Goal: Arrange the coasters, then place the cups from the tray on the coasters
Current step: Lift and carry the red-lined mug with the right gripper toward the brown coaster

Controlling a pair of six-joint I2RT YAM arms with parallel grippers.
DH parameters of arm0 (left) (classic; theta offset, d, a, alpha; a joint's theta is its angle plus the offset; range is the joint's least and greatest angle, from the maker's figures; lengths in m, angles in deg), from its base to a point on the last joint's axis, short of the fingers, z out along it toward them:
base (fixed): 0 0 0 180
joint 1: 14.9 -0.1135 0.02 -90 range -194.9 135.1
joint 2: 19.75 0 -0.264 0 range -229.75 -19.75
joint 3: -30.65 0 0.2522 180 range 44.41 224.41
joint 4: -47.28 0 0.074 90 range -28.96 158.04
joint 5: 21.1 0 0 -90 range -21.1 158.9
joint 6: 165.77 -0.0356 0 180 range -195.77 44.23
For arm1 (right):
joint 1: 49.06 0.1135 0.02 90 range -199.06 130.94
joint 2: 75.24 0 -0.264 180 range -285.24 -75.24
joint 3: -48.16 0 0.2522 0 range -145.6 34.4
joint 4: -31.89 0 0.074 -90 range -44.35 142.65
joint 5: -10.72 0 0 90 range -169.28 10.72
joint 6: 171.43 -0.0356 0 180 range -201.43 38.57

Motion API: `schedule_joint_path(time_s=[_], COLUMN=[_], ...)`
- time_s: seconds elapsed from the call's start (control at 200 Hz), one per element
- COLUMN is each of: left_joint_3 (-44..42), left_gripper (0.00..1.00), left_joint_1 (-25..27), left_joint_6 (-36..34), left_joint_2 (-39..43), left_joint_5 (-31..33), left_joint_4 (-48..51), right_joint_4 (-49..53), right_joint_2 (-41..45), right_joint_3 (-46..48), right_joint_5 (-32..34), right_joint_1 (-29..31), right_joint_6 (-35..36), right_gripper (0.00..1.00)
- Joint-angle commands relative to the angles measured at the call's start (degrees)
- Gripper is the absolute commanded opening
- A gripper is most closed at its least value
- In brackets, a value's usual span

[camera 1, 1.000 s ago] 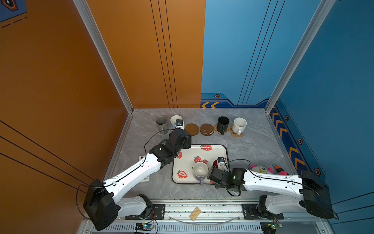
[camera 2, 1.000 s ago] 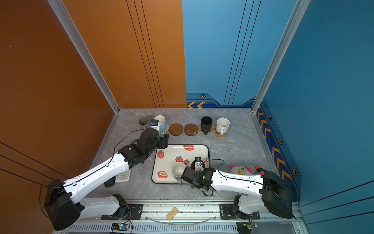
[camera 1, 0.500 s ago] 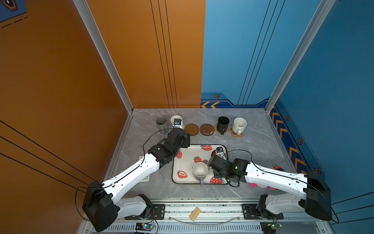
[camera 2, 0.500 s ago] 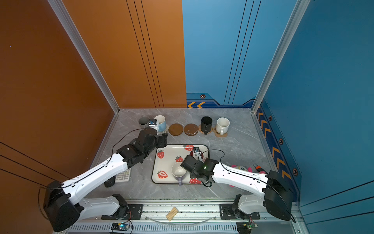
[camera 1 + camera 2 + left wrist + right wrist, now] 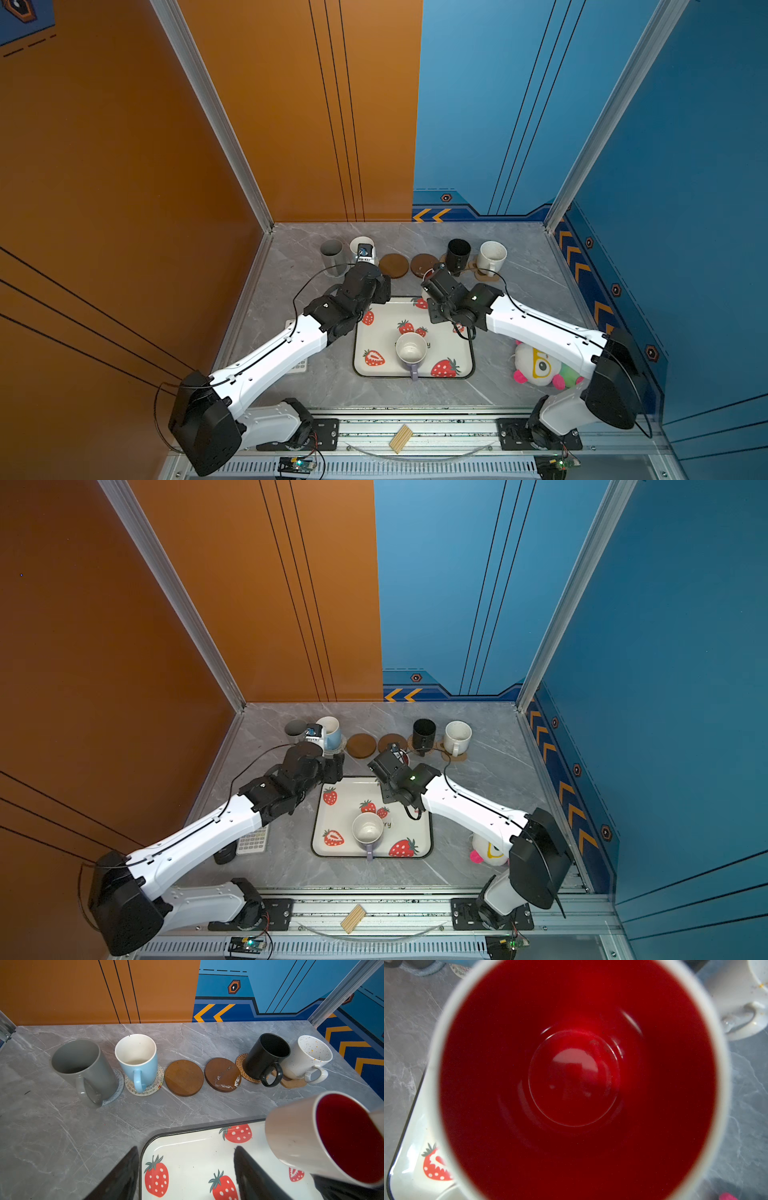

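I am working inside a robotics lab test booth. Flat orange panels and blue panels are boxing me in on three sides, with bare aluminium posts standing at the corners and yellow chevron decals running along the base. My arms are sitting bolted to a metal rail at the front edge, near an exposed circuit board glowing green. Household props are lying on the grey marble-look surface: cups, a strawberry tray, a plush toy, a calculator.
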Motion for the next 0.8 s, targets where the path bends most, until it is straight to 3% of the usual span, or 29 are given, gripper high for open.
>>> schedule_joint_path(time_s=[0.0,0.486,0.796], left_joint_3=[-0.4,-1.9,-2.1], left_gripper=[0.73,0.73,0.73], left_joint_1=[-0.7,-1.7,-2.0], left_joint_6=[-0.1,0.0,-0.1], left_joint_2=[1.3,4.5,4.8], left_joint_5=[-0.5,1.0,1.1], left_joint_4=[0.1,0.9,1.2], right_joint_4=[-2.9,-4.3,-4.3], right_joint_2=[-3.2,-22.0,-28.0], right_joint_3=[-6.3,-22.2,-27.8], right_joint_5=[-0.7,-5.0,-7.6], right_joint_1=[-2.1,-10.0,-13.1], right_joint_6=[5.2,8.3,7.5], right_gripper=[0.00,0.00,0.00])
